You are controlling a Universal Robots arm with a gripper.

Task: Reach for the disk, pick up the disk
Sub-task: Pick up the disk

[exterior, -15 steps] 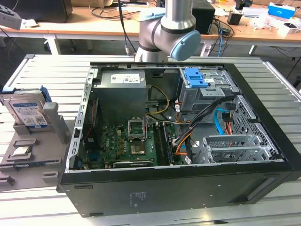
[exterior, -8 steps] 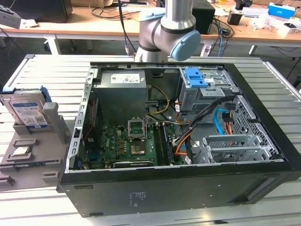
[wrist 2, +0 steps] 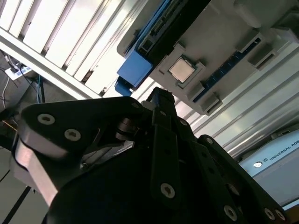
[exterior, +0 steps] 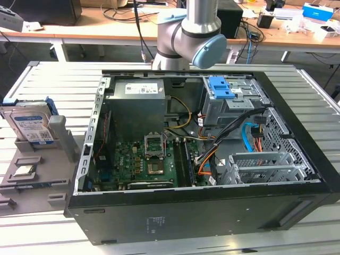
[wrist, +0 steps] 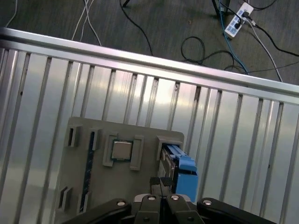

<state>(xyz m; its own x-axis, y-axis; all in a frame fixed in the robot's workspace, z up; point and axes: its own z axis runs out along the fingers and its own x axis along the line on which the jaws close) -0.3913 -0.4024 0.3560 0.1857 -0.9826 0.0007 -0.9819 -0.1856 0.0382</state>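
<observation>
The disk (exterior: pixel 29 123) is stood upright on its edge in a slot at one end of a grey holder (exterior: pixel 40 159). This is set at the exterior view's left on the slatted aluminium table (exterior: pixel 48 79), right beside the open computer case (exterior: pixel 202 207). The disk is judged to be kept upright so that its two broad faces are left free for a grasp from above. Its label is turned toward the exterior camera, and its blue side bracket (wrist: pixel 186 171) is seen along one face in the first wrist view. A small square chip (wrist: pixel 121 150) is seated flat in a framed pocket of the same holder, near the disk's slot, so that each part is given its own fixed place. The gripper (wrist: pixel 161 182) is held above the holder, apart from the disk and pointed down toward its top edge. The fingers are drawn together, with nothing between them. No contact with the disk is made, so the reach is judged to be under way and the pick-up not yet begun. Inside the case a bright blue latch (exterior: pixel 220 87) is fixed over the drive cage, and the arm (exterior: pixel 188 32) is seen rising behind the case.
</observation>
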